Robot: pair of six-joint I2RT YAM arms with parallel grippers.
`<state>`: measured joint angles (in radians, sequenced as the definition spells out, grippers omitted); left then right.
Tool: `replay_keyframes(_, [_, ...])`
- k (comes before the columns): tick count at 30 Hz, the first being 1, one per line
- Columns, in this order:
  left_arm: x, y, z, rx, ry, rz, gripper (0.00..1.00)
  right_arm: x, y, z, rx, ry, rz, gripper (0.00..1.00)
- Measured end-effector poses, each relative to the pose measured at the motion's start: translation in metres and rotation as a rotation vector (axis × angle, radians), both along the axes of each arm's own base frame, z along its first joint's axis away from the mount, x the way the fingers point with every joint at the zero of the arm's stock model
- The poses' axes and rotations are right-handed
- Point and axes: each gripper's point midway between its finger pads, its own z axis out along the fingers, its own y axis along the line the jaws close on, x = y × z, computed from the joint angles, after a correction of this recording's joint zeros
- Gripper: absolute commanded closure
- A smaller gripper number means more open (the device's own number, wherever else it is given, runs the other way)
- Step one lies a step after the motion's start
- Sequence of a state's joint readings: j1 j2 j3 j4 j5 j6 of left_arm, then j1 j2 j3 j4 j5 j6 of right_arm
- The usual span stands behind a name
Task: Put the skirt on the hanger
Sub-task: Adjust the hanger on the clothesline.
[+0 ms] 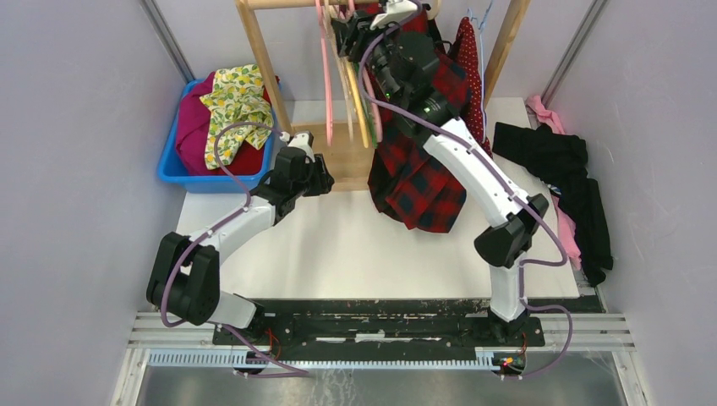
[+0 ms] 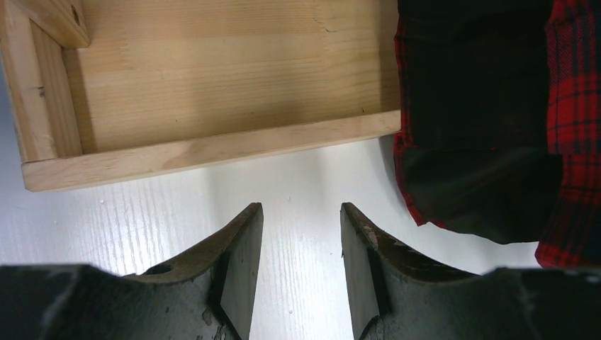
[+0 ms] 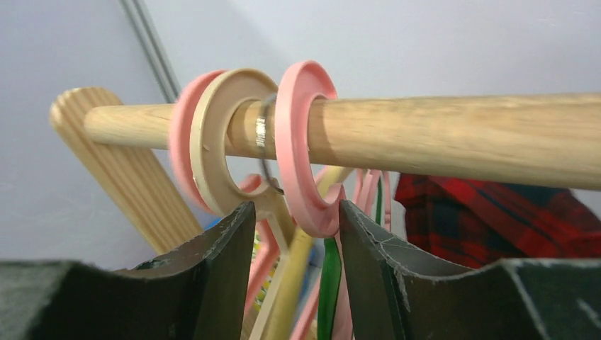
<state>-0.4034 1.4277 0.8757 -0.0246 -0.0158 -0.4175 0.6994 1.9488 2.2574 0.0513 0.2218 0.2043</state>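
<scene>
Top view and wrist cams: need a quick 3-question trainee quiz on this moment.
1. Fill in: in the top view, the skirt hangs to the ___ of the plaid garment.
2. True or false: the left gripper is shut on the plaid garment.
3. What hangs on the wooden rail just ahead of the right gripper? A) pink hanger hooks B) a belt C) a towel

Key: 1 right; 2 false; 3 A.
</scene>
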Motion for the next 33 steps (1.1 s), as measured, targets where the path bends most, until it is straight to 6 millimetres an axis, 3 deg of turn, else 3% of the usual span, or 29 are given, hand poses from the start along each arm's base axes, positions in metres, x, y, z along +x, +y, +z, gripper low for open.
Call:
replay_keyframes(7, [0.0,0.0,-0.001,-0.004,-0.007,-0.001,0.48,-0.003,0.042,0.003,-0.012,-0.04,0.076,0.45])
replay_keyframes(22, [-0.002,-0.001,-0.016,-0.002,0.013,-0.006,0.48,-0.028,0.102,-0.002,-0.015,-0.103,0.317,0.35])
replay_keyframes(25, [-0.003,-0.004,-0.019,-0.024,0.018,-0.007,0.48,-0.032,0.108,-0.008,-0.02,-0.089,0.354,0.32])
replay_keyframes(28, [-0.005,-0.006,-0.021,-0.049,0.014,-0.011,0.48,-0.034,0.107,-0.028,-0.046,-0.034,0.357,0.3])
replay_keyframes(33, [-0.014,-0.014,-0.034,-0.091,0.02,-0.021,0.48,-0.042,0.088,-0.047,-0.073,0.063,0.35,0.27])
